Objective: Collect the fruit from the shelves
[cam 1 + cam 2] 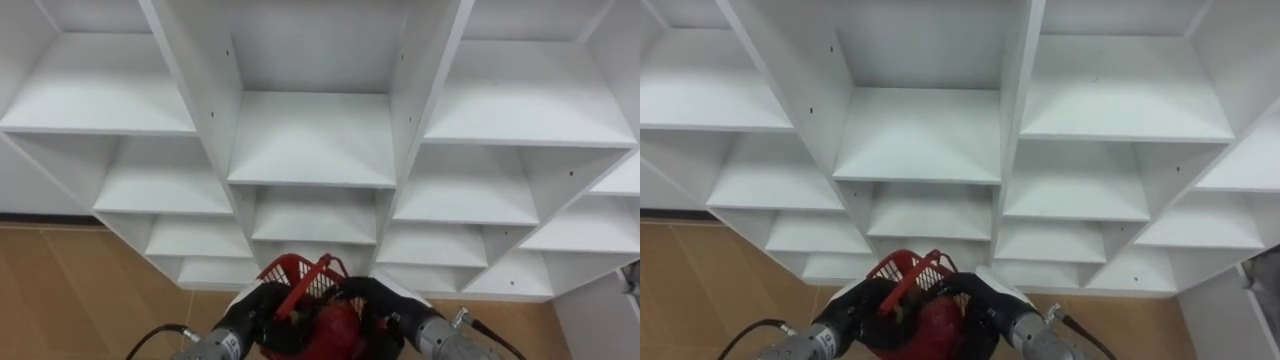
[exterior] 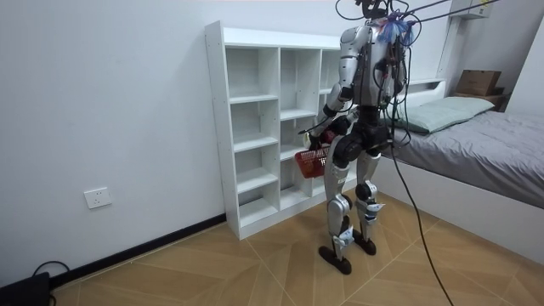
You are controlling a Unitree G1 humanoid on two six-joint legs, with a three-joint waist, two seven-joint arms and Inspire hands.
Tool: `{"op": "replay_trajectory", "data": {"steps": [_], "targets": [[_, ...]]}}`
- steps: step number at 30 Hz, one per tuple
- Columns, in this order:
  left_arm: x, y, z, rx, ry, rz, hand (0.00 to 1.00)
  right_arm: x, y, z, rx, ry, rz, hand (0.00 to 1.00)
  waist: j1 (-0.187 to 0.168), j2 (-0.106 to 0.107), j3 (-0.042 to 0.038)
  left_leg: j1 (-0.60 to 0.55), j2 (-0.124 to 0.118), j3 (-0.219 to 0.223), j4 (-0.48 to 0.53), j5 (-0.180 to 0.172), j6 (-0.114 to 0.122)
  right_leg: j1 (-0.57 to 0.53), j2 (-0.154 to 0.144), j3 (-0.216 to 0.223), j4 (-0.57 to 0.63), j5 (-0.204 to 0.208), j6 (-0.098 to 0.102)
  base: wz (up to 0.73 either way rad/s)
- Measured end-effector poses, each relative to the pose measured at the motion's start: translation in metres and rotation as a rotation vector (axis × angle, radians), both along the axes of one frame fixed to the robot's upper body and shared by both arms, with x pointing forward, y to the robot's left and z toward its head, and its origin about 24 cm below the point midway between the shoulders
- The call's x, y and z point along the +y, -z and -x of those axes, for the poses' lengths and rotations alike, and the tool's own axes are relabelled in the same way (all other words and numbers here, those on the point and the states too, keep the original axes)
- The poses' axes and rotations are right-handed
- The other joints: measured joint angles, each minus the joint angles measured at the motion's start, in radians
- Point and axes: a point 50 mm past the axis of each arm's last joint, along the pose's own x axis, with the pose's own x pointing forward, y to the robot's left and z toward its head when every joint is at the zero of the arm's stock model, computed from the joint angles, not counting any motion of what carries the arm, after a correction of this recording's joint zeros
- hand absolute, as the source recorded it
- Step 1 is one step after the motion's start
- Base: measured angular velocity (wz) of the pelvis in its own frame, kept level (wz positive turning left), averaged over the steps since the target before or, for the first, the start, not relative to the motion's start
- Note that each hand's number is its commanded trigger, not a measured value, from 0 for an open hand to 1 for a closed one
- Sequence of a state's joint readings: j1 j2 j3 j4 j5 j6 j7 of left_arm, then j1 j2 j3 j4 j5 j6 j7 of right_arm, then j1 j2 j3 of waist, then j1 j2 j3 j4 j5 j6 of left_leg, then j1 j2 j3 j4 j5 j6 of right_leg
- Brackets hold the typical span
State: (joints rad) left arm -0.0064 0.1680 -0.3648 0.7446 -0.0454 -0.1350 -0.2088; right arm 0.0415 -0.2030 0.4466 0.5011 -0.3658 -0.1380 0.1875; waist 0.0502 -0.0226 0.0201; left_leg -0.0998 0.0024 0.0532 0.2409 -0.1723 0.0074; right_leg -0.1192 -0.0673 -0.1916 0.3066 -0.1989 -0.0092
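Observation:
Low in the eye views I hold a red wire basket [image 1: 300, 272] [image 1: 902, 270] in front of the white closet [image 1: 315, 140] of open shelves. My left hand [image 1: 255, 310] [image 1: 862, 305] grips the basket's red handle with curled fingers. My right hand [image 1: 385, 300] [image 1: 980, 292] arches over the basket, its fingers starting to open beside a red round fruit [image 1: 335, 330] [image 1: 937, 325] inside it. In the room view I stand upright facing the closet [image 2: 255, 127], with the basket [image 2: 311, 161] at hip height.
The closet's shelves spread ahead and to both sides, with wooden floor [image 1: 80, 290] below. In the room view a bed [image 2: 484, 144] stands close behind me on the room view's right, with a cardboard box [image 2: 478, 82] beyond it.

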Motion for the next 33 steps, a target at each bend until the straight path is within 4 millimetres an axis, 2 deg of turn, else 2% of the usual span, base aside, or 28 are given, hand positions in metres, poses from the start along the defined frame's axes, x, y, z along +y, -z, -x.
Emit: {"op": "replay_trajectory", "data": {"steps": [27,33], "targets": [[-0.005,0.000,0.001,0.006,0.058,0.011,1.00,0.000,0.001,0.000,-0.011,0.018,0.000,0.00,0.006,-0.005,0.0032,0.001,0.000,0.000,-0.003,0.000,0.000,-0.001,0.000,0.002,0.000,-0.001,0.000,0.00],[0.001,0.001,0.003,0.009,0.048,-0.006,1.00,-0.003,0.007,0.012,0.026,0.031,0.002,0.00,0.005,-0.007,-0.0003,0.005,-0.001,-0.018,-0.003,0.000,0.000,0.018,-0.002,-0.012,-0.017,-0.001,0.001,0.07]]}}
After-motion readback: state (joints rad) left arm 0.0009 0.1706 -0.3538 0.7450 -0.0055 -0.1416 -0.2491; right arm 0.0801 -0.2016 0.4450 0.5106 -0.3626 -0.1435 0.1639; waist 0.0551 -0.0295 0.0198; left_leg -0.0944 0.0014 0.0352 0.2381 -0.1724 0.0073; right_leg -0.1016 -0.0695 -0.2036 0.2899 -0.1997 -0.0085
